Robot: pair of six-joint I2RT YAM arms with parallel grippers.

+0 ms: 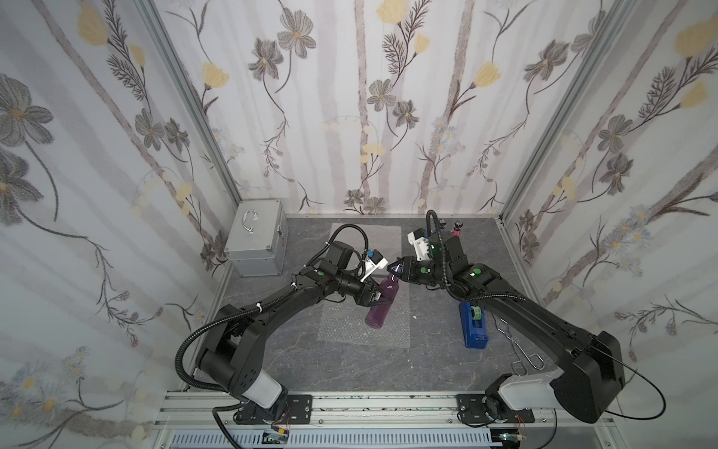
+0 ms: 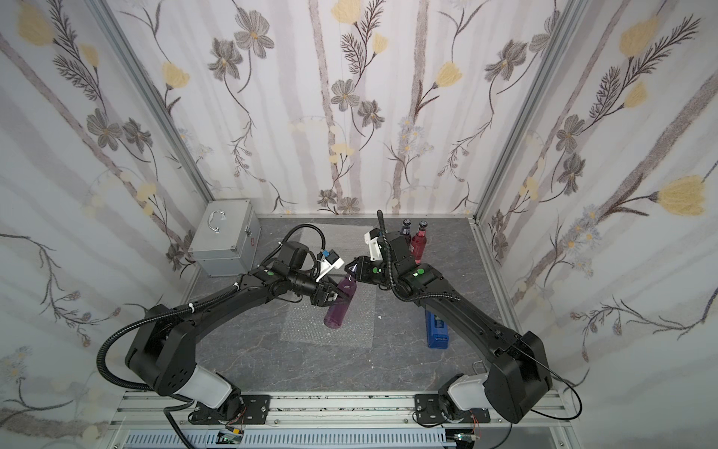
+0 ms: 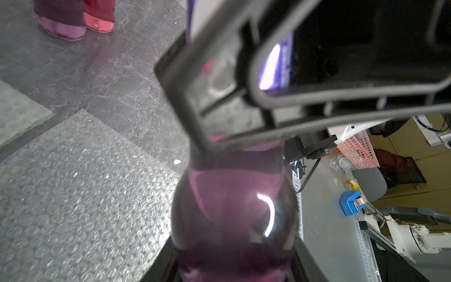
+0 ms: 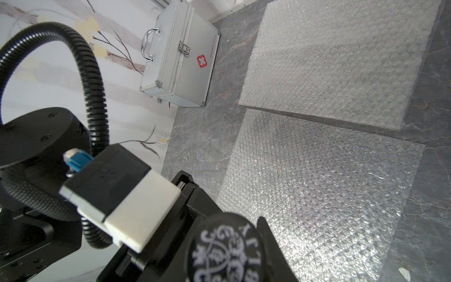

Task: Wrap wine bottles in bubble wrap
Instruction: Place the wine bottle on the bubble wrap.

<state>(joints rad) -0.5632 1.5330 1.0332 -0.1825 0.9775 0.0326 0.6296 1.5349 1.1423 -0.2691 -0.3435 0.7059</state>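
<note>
1. The right claw point(image 1: 397, 269) is clamped on the dark cap point(image 4: 224, 249) of the small clear glass bottle of purple liquid point(image 1: 377, 315).
2. The bottle hangs tilted over the translucent bubble-wrap sheet point(image 1: 349, 330).
3. The left claw point(image 1: 382, 298) straddles the bottle's body (whether it grips firmly cannot be told).

I see smooth, glossy clear glass on the bottle point(image 3: 234, 219), shiny translucent plastic bubble wrap point(image 4: 317, 195) with a pimpled surface, a brushed silver metal case point(image 1: 254, 241) at centre-left of the frame, and a matt, veined stone-look tabletop point(image 1: 349, 369).
</note>
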